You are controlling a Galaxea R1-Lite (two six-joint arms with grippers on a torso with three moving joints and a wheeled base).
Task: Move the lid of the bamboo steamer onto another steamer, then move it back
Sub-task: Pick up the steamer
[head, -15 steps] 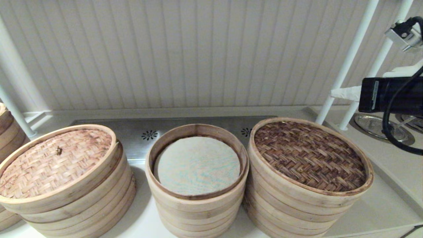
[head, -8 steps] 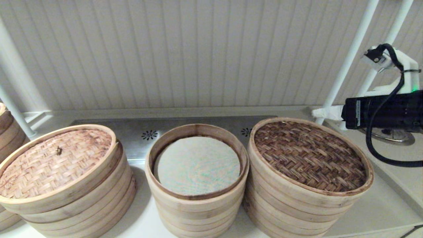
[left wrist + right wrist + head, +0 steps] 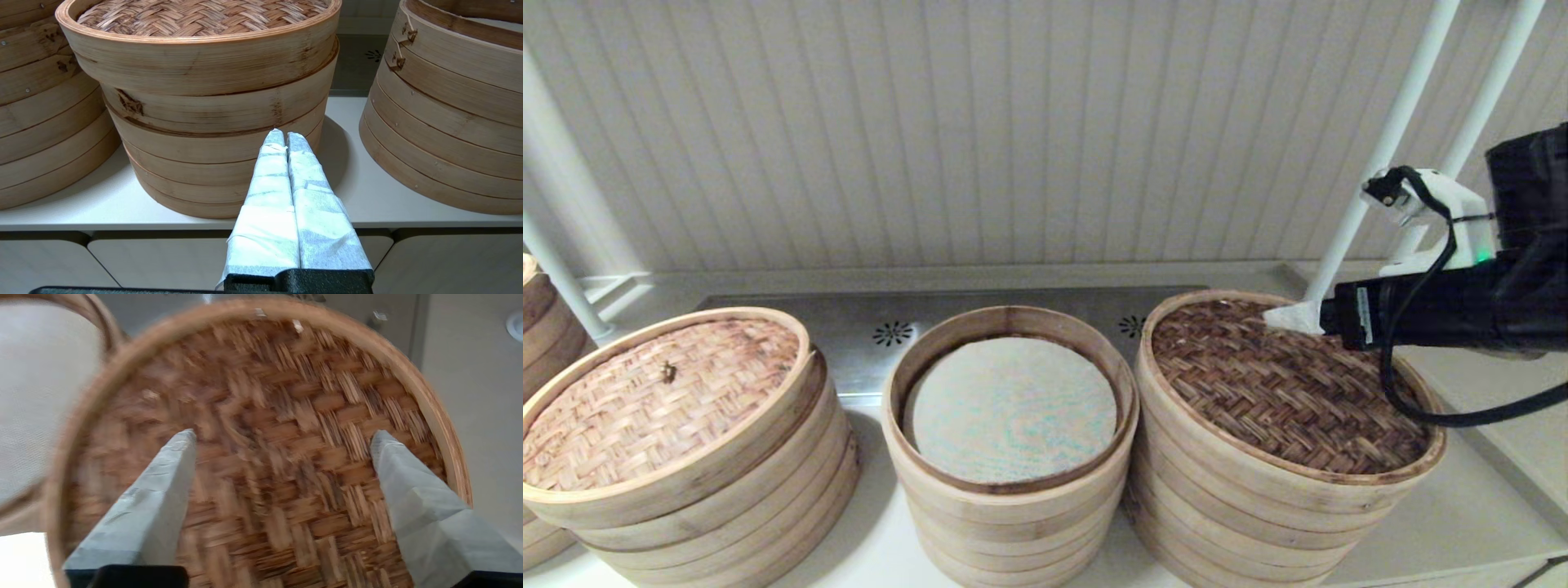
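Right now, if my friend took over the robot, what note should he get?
Right gripper: open, above the dark lid, not touching it as far as I can tell.
Left gripper: shut, parked low in front of the tan-lidded stack.
The lid sits on the right stack; the open middle steamer waits.
Done: nothing.
Left: grasp the lid, move it to the middle steamer, put it back.

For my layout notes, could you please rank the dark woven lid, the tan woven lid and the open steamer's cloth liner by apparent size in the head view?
1. Dark bamboo steamer lid
2. Tan lid, partly cut off by the frame, so possibly alike
3. Cloth liner, clearly smallest
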